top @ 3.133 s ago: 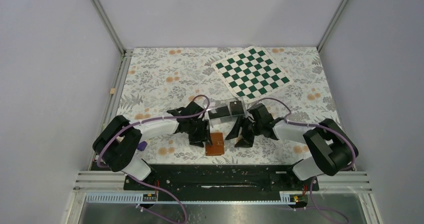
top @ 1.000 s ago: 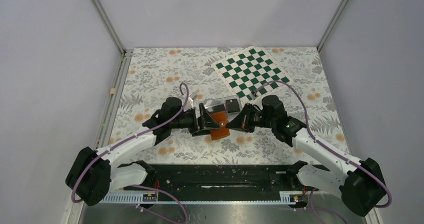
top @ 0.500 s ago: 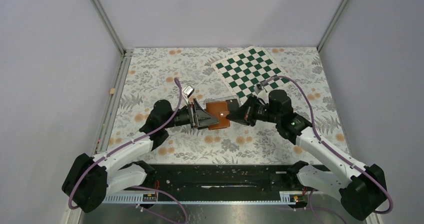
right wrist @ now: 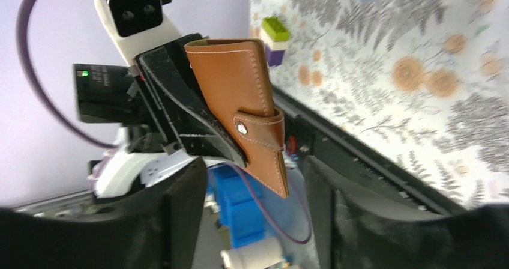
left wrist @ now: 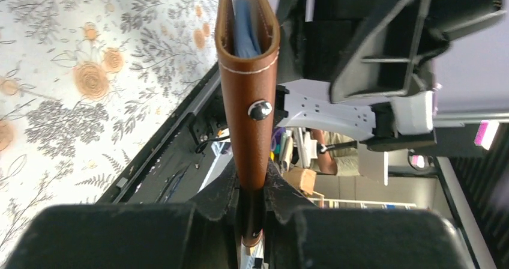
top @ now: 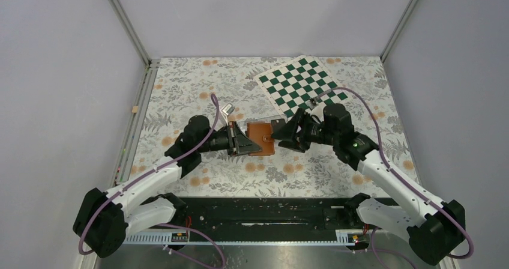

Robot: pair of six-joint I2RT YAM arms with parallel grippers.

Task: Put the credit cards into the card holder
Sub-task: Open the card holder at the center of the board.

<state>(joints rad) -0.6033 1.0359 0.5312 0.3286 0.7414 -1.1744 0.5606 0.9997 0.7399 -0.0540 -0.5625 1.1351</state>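
Mid-table [top: 198, 95] — card holder [top: 262, 138] in left hand [top: 245, 143]

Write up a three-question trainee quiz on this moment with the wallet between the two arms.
1. True or false: the right gripper is clamped on the card holder.
2. What carries the card holder? A. the left gripper B. the table top C. both grippers together
3. Fill the blank: the green-and-white mat has a ___ pattern.

Key
1. False: its fingers stand apart on either side, not touching.
2. A: the holder is pinched at one end and held off the table.
3. chequered
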